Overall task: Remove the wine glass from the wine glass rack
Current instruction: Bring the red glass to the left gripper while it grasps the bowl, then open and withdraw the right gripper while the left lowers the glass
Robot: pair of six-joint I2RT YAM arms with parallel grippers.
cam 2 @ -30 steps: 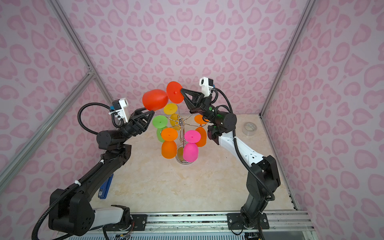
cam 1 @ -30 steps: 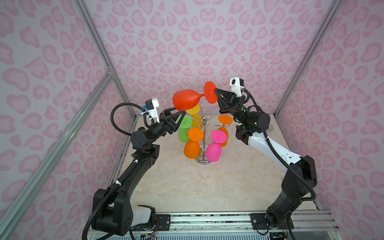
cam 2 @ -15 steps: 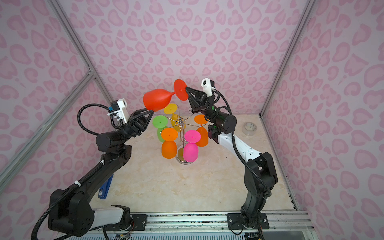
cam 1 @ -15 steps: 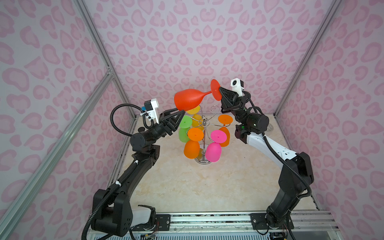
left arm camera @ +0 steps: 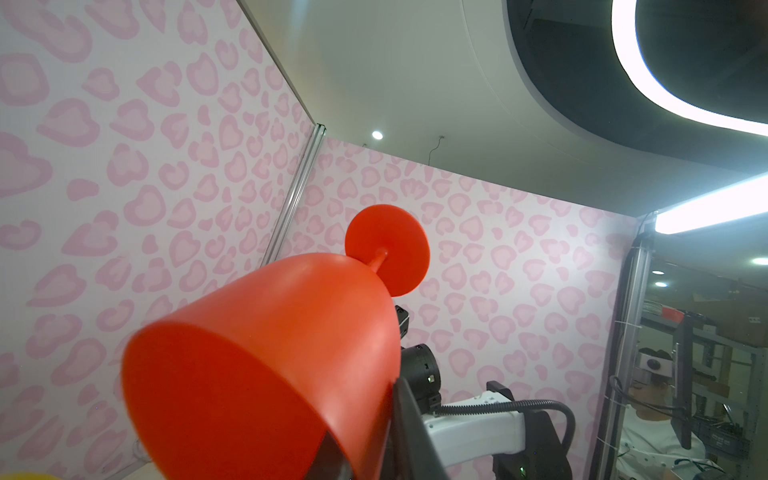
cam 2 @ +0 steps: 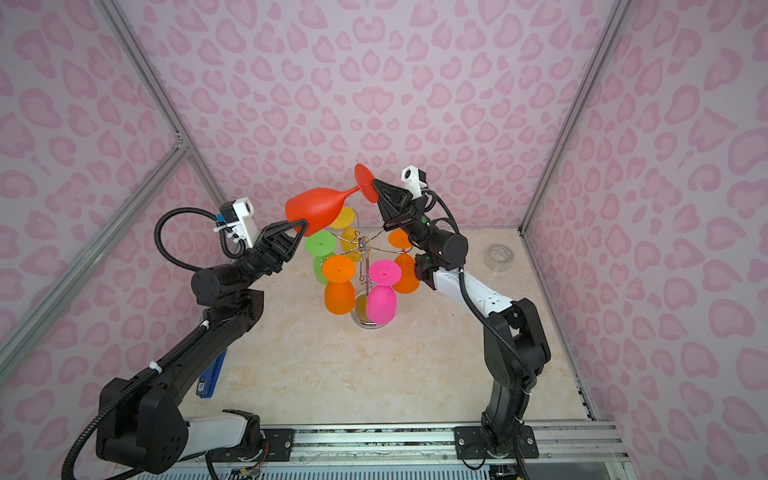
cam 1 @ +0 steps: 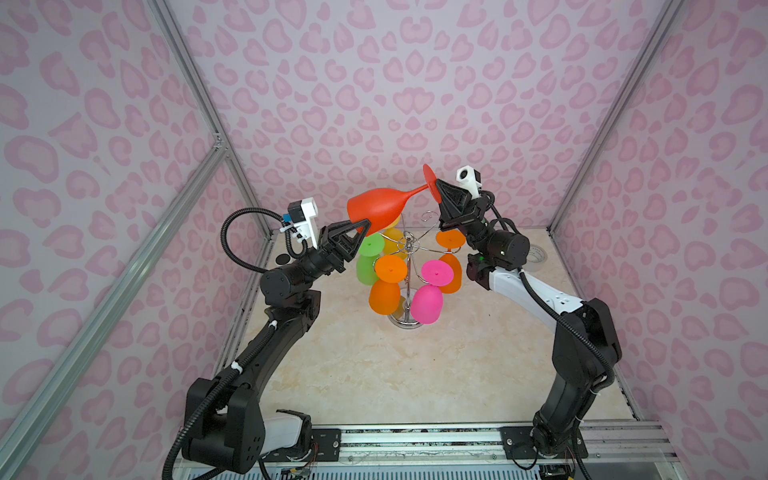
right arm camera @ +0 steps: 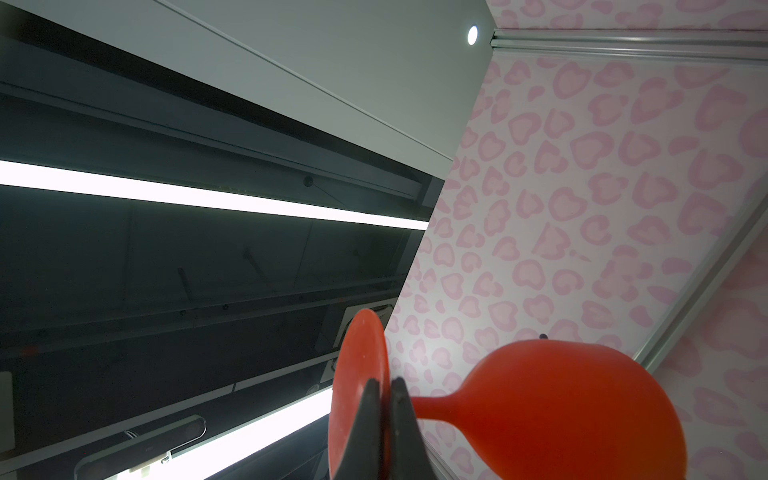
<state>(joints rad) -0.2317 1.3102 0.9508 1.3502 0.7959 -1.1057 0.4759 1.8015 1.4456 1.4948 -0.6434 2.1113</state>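
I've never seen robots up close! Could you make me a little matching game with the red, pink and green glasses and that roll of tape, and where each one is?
Things:
1. red glass
2. pink glass
3. green glass
4. tape roll

Places:
A. lies on the table near the back right corner
B. hangs upside down at the front of the rack, just right of its pole
C. up in the air, on its side, its foot pinched by the right gripper
D. hangs upside down on the rack's left side in both top views

Pairs: 1-C, 2-B, 3-D, 4-A
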